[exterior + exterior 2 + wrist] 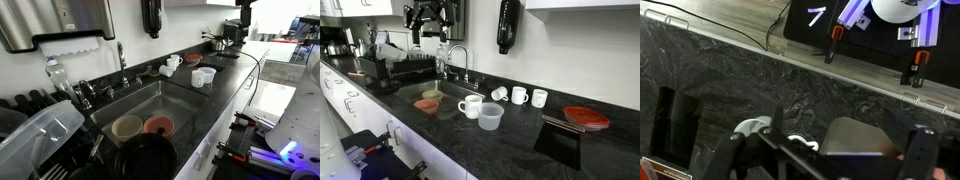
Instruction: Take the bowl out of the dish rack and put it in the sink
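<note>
Two bowls lie in the steel sink (150,97): a beige bowl (127,126) and a red bowl (158,125) side by side. Both also show in an exterior view, the red bowl (428,104) in front of the beige one (432,94). The dish rack (398,66) stands beside the sink; I see no bowl in it. My gripper (428,25) hangs high above the counter and sink edge, open and empty. In the wrist view the gripper (840,135) frames dark counter and a grey steel patch, with nothing between the fingers.
A black pan (150,156) and a clear plastic container (40,135) sit at the rack end. The faucet (458,55) stands behind the sink. A white mug (470,105), a clear cup (490,117) and more mugs (520,95) stand on the counter, with a red dish (586,118) beyond.
</note>
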Controlling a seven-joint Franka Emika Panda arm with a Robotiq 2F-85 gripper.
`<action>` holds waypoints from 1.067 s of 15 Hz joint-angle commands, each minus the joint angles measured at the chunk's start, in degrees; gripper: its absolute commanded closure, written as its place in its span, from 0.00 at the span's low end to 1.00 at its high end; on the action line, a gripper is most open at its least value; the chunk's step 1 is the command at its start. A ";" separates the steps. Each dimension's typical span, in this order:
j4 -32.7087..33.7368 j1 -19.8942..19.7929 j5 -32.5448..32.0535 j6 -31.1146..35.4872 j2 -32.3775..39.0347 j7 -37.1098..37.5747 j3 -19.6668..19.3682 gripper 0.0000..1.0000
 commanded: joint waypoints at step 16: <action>6.92 13.80 5.19 10.58 8.49 3.47 9.17 0.00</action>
